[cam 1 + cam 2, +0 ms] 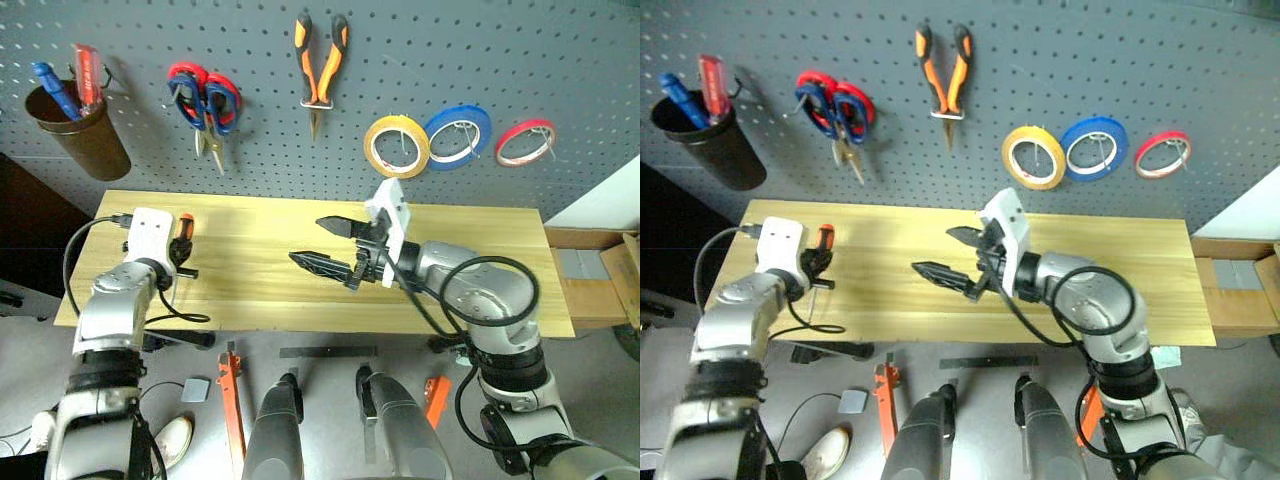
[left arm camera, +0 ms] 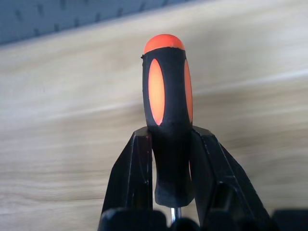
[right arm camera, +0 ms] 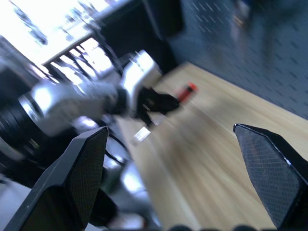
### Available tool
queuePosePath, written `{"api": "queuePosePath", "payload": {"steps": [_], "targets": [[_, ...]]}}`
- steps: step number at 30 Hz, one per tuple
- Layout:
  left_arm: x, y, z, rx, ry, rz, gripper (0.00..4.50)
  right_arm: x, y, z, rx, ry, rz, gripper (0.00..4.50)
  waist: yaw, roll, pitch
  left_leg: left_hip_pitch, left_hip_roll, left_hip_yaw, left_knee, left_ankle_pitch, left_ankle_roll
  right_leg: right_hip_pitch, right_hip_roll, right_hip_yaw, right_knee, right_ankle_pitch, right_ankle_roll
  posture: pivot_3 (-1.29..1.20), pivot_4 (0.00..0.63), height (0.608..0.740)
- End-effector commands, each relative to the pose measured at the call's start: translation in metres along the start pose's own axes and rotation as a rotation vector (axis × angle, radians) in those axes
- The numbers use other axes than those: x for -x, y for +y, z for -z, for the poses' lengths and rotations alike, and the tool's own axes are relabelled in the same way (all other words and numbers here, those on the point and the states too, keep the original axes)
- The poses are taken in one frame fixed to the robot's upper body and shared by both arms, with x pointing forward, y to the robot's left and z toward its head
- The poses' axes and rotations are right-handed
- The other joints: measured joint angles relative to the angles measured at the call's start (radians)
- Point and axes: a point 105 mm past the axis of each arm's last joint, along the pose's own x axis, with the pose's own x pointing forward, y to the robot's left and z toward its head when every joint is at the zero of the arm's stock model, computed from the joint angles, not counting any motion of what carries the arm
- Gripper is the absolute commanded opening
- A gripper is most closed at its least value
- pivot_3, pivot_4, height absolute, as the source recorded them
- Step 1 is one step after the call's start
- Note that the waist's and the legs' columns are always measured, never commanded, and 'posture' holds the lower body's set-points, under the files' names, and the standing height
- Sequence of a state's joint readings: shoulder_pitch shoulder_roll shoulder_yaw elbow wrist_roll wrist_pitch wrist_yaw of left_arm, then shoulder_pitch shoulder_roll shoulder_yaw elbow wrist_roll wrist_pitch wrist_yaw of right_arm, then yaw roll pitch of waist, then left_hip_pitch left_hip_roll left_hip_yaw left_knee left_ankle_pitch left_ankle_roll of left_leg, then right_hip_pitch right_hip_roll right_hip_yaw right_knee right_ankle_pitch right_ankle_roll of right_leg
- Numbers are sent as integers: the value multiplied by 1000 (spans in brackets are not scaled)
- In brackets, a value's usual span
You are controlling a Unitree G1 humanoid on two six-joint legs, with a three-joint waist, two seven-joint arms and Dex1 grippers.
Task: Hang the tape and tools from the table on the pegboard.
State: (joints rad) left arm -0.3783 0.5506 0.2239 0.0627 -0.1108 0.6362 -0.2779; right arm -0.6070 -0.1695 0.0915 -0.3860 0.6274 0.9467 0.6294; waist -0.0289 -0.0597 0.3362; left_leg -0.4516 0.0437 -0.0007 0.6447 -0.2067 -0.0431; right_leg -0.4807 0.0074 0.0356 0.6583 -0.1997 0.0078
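Clamping the orange-and-black-handled screwdriver (image 2: 167,120) over the left end of the long light wooden plank table (image 1: 480,290), your left gripper (image 2: 168,192) grasps its handle while your right gripper (image 1: 327,243) hovers mid-table, fingers spread and empty.

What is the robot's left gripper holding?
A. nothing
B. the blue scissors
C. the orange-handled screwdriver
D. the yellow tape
C: the left gripper is shut on the orange-handled screwdriver, its black fingers pressing both sides of the handle above the table.
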Motion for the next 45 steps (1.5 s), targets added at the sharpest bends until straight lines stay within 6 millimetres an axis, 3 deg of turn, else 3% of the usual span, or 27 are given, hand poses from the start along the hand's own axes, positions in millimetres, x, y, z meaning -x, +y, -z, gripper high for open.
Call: {"api": "queuePosePath", "payload": {"steps": [1,4,9,18,23,30,38,45], "targets": [[29,1,-35,39,-136,-131,721,2,14,-19,12,-92,-76,4500,0,-3,-15,0,0,0,0,0,0,0,0,0,0,0,0,32,188,740],[47,-1,-62,79,-239,-226,721,-9,7,-34,25,-182,-41,4500,-1,-6,-37,1,0,0,0,0,0,1,1,0,-1,0,0,60,159,740],[56,8,-114,37,-412,-278,721,-26,1,-52,73,-286,-9,4500,1,-8,-67,6,0,0,0,7,-2,5,9,-3,-3,7,2,91,130,740],[67,61,-183,-72,-641,-439,721,-37,-10,-69,124,-394,45,4500,4,-8,-98,18,3,5,-1,11,1,19,14,-2,-14,17,2,99,115,740],[58,85,-213,-111,-725,-476,721,-39,-18,-75,144,-432,95,4500,16,-9,-100,18,3,5,-1,11,1,19,14,-2,-13,17,2,87,119,740],[51,95,-258,-177,-865,-491,721,-42,-24,-77,157,-447,128,4500,37,-9,-102,17,2,6,-1,11,1,19,10,-3,-13,20,-3,68,120,740],[34,101,-264,-167,-873,-485,721,-40,-26,-79,176,-460,163,4500,28,-9,-103,18,2,8,-1,11,1,19,10,-2,-13,20,-3,46,139,740],[9,103,-234,-85,-772,-443,721,-43,-20,-72,318,-357,171,4500,25,-8,-102,17,2,8,0,11,1,18,10,-2,-12,20,-2,14,205,740]]}}
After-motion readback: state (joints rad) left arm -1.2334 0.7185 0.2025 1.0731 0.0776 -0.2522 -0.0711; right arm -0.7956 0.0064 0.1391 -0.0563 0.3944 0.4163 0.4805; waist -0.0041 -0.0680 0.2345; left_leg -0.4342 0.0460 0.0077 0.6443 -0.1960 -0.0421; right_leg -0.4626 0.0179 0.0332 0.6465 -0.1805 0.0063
